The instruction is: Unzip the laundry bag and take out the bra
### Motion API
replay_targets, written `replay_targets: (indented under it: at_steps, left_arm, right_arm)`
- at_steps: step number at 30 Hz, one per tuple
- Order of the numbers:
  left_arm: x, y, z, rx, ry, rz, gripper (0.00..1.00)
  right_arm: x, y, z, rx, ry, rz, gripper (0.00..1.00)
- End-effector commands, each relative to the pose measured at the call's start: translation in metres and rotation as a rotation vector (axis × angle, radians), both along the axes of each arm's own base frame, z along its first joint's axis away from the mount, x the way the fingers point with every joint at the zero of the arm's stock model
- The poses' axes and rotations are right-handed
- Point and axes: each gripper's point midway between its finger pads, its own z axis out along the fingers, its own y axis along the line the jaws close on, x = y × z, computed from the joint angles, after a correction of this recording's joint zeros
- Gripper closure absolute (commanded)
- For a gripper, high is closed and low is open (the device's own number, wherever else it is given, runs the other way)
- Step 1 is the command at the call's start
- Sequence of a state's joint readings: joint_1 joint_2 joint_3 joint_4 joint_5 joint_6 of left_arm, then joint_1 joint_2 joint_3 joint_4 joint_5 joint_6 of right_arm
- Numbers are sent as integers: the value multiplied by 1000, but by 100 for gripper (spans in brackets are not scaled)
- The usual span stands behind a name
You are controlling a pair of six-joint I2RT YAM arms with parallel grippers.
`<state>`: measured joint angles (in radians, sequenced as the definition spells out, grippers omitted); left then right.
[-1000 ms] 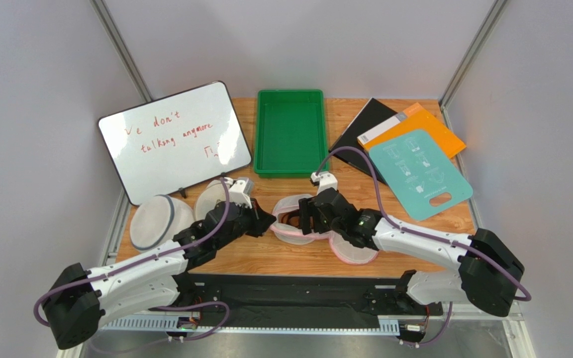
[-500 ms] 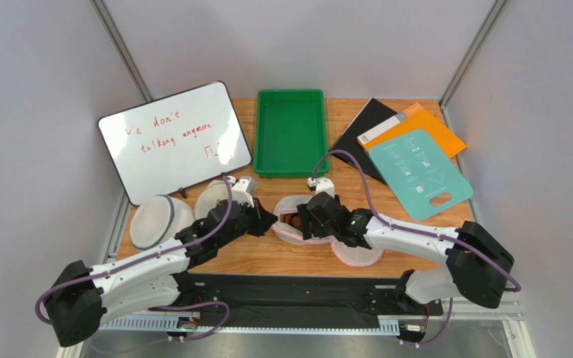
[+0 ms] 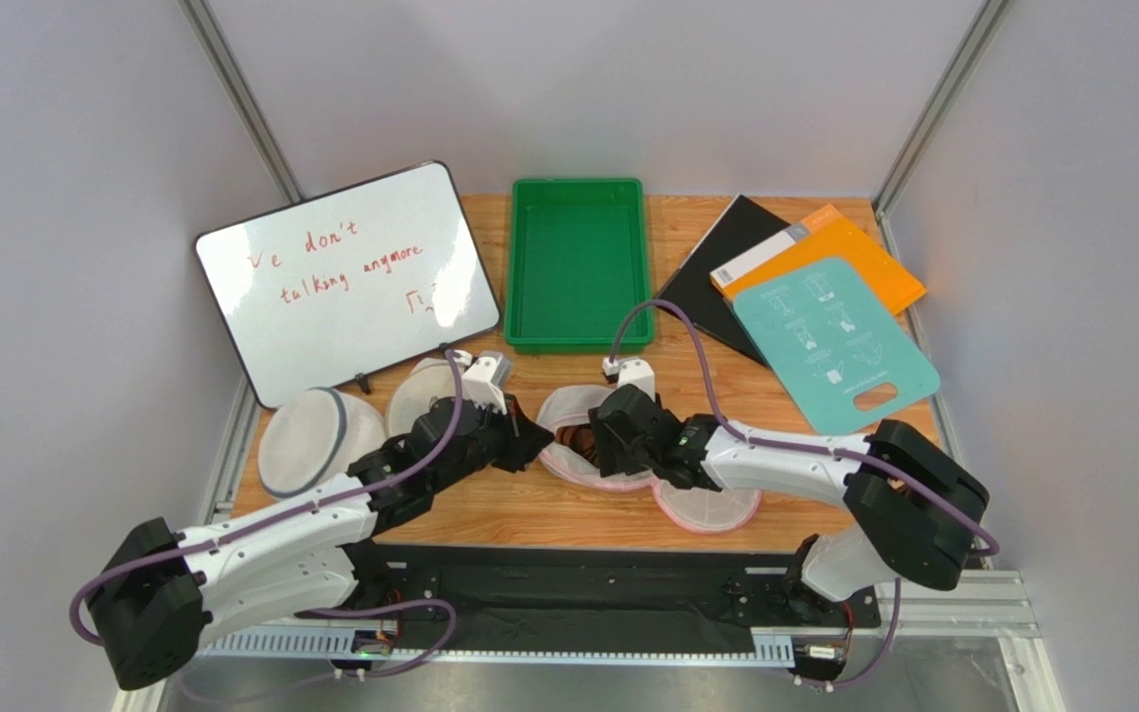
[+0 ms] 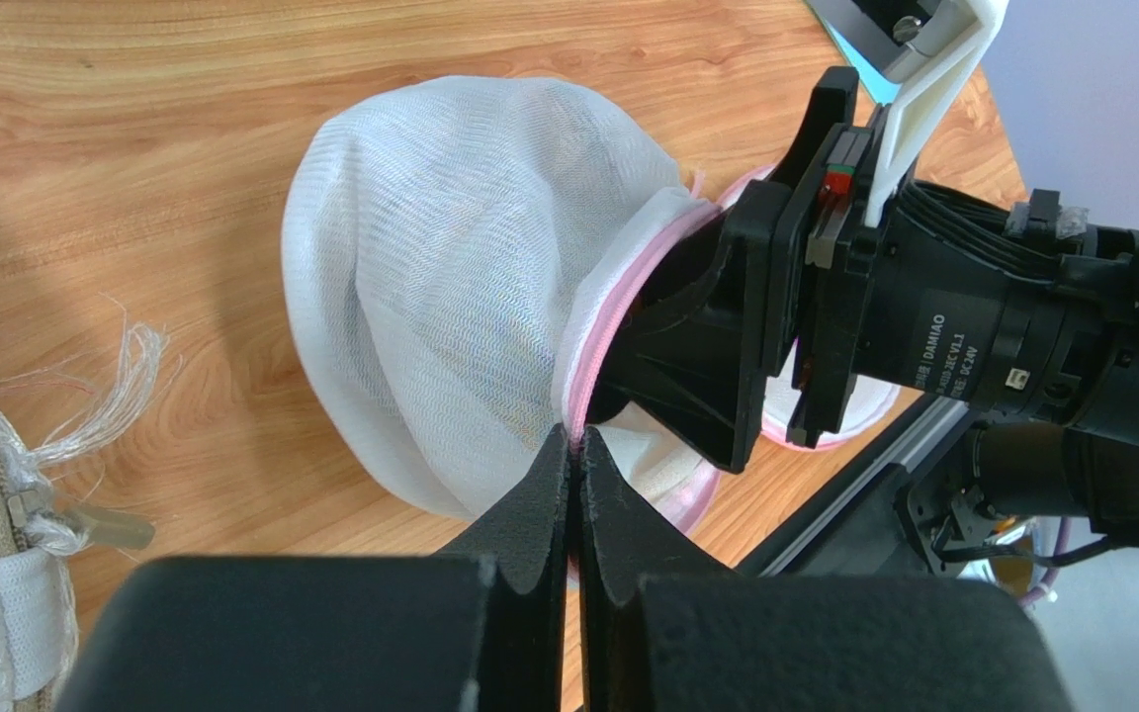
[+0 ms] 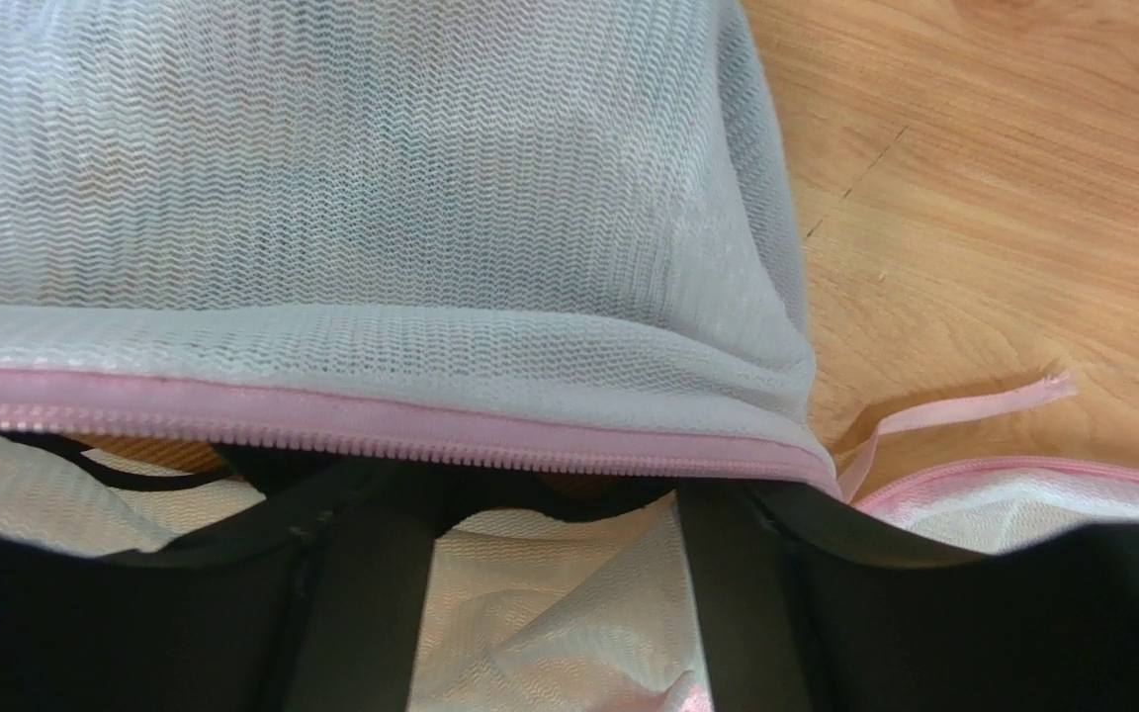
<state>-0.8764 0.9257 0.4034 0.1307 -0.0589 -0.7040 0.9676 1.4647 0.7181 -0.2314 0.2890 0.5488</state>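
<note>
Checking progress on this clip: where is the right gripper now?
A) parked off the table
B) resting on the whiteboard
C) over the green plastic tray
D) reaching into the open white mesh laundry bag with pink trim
D: in the right wrist view, the fingers of the right gripper pass under the unzipped edge of the white mesh laundry bag with pink trim.

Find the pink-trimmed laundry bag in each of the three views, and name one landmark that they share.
Top external: laundry bag near the middle of the table, towards its front edge.
Left wrist: laundry bag at centre, its rim pinched by the left gripper.
Right wrist: laundry bag fills the upper half.
Shared landmark: the pink zipper trim along its opening.
</note>
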Motion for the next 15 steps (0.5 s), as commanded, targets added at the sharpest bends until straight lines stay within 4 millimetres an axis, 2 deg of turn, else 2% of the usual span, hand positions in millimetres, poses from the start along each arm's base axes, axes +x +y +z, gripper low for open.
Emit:
replay_targets:
  at_steps: [1, 3, 4, 6, 8, 11, 15]
  left_arm:
    - [1, -6, 14, -19, -39, -27, 100]
    - [1, -6, 13, -16, -36, -32, 100]
    - [1, -6, 13, -14, -37, -31, 100]
    - [2, -8, 13, -11, -38, -35, 100]
    - [2, -8, 14, -9, -37, -35, 100]
    - [2, -9, 12, -1, -32, -41, 100]
    - [3, -9, 11, 8, -27, -39, 100]
  right_arm:
    - [13, 17, 32, 95, -74, -14, 51]
    - [16, 19, 49, 121, -105, -7, 67]
    - [16, 20, 54, 127, -116, 0, 81]
    - [18, 22, 71, 155, -141, 7, 90]
    - [18, 24, 85, 181, -161, 10, 91]
    - [16, 27, 101, 220, -182, 28, 100]
    - [9, 33, 115, 283, -176, 69, 100]
